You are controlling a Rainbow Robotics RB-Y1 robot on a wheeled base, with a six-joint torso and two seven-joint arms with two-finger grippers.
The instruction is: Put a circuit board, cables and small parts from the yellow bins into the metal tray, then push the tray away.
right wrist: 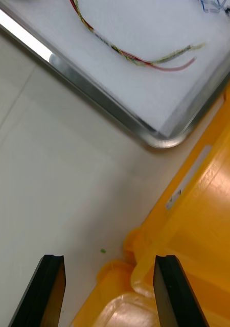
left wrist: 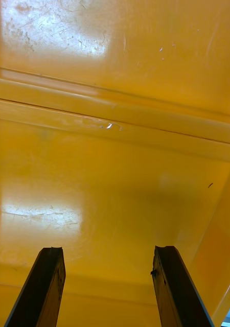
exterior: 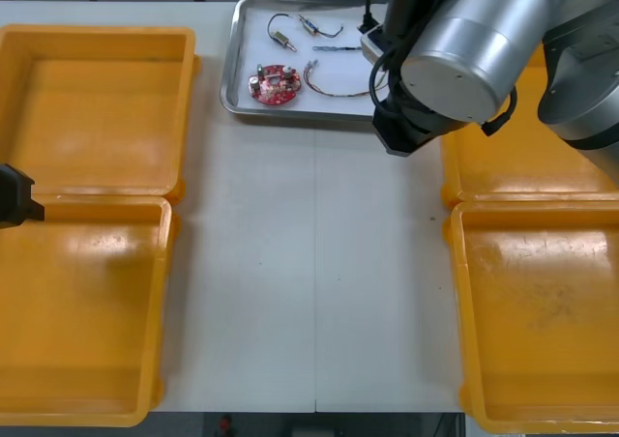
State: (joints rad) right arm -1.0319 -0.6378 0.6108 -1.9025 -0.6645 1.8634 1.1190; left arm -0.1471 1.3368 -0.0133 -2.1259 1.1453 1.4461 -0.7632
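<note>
The metal tray [exterior: 232, 65] sits at the table's far middle, white inside. In it lie a round red circuit board [exterior: 276, 83], a red and yellow cable [exterior: 334, 91], a black cable [exterior: 280, 19] and small metal parts [exterior: 282, 40]. My right arm [exterior: 464, 50] reaches over the tray's near right corner. In the right wrist view my right gripper [right wrist: 107, 291] is open above the table, short of the tray's corner [right wrist: 161, 139], with the red and yellow cable [right wrist: 145, 60] beyond. My left gripper [left wrist: 110, 288] is open over a yellow bin's floor [left wrist: 115, 194].
Two yellow bins [exterior: 97, 108] [exterior: 82, 311] stand at the left and two at the right [exterior: 537, 311] [exterior: 527, 157]; their floors look bare. The left arm [exterior: 14, 197] shows at the left edge. White table [exterior: 309, 263] runs between the bins.
</note>
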